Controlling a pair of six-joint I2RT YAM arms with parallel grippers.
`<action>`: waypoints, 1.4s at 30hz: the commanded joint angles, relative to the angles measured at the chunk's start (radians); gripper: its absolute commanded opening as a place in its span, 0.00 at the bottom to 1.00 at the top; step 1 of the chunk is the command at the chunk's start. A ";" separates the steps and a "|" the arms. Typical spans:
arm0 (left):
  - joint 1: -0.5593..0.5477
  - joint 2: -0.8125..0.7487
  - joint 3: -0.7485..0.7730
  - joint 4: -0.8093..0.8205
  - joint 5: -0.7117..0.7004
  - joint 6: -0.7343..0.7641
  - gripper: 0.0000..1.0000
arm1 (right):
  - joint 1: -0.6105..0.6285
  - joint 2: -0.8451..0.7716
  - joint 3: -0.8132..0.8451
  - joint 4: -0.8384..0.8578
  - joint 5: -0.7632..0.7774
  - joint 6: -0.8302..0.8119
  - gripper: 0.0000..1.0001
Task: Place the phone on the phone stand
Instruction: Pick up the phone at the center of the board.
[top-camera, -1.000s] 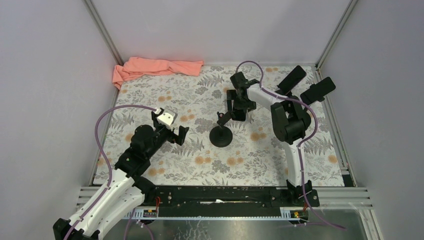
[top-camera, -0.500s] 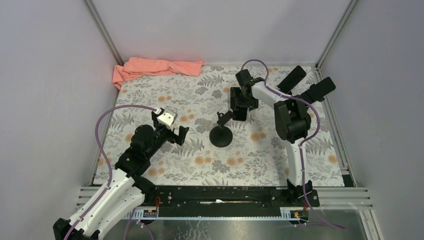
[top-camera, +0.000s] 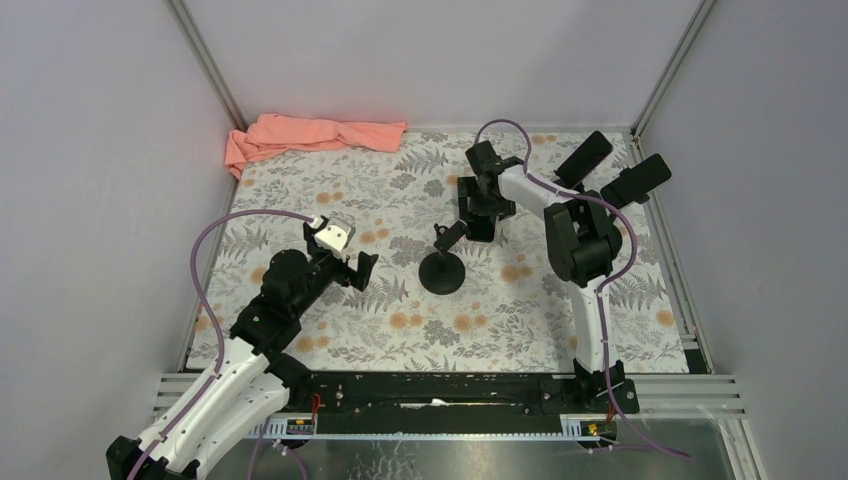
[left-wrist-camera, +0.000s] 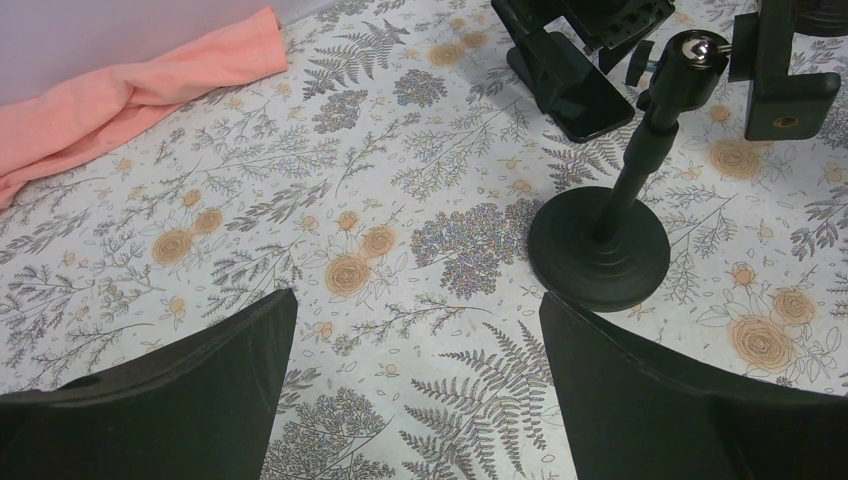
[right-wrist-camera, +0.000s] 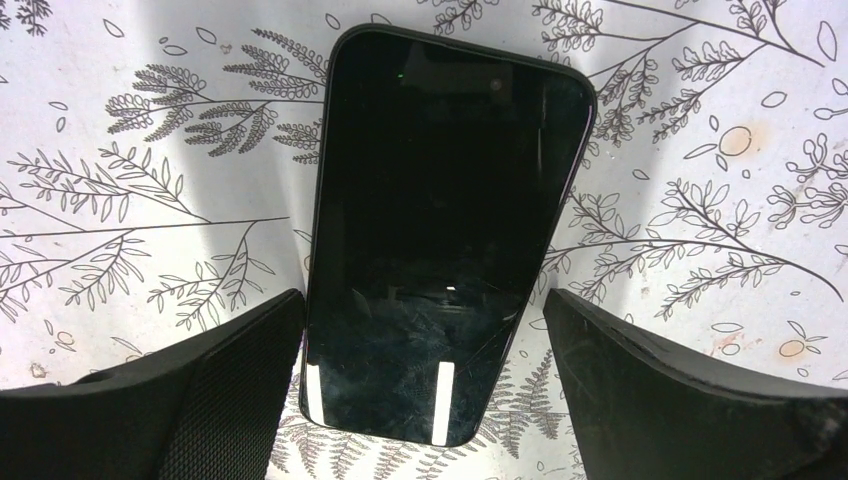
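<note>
The black phone (right-wrist-camera: 440, 240) lies flat, screen up, on the floral mat. My right gripper (right-wrist-camera: 425, 330) is open and low over it, one finger on each side of its near end, not touching. In the top view the right gripper (top-camera: 470, 205) hides most of the phone. The phone stand (top-camera: 442, 272) is a black round base with a post and ball head, just in front of the phone. It also shows in the left wrist view (left-wrist-camera: 600, 245), with the phone (left-wrist-camera: 580, 100) behind it. My left gripper (top-camera: 358, 268) is open and empty, left of the stand.
A black bracket (left-wrist-camera: 785, 90) with a brass screw hole stands right of the stand's head. A pink cloth (top-camera: 310, 133) lies at the back left. Two black blocks (top-camera: 610, 165) sit at the back right corner. Walls close the mat on three sides.
My right wrist shifted slightly right and then back over the phone. The left arm, the stand and the phone have not moved.
</note>
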 joint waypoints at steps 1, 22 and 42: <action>0.007 -0.005 0.018 -0.004 -0.015 0.022 0.99 | 0.006 0.055 -0.023 -0.023 0.027 -0.020 0.97; 0.007 -0.008 0.019 -0.006 -0.015 0.024 0.99 | 0.038 0.066 -0.053 -0.029 0.013 -0.057 0.90; 0.007 -0.009 0.019 -0.007 -0.014 0.025 0.99 | 0.036 0.078 -0.062 -0.032 0.005 -0.095 0.80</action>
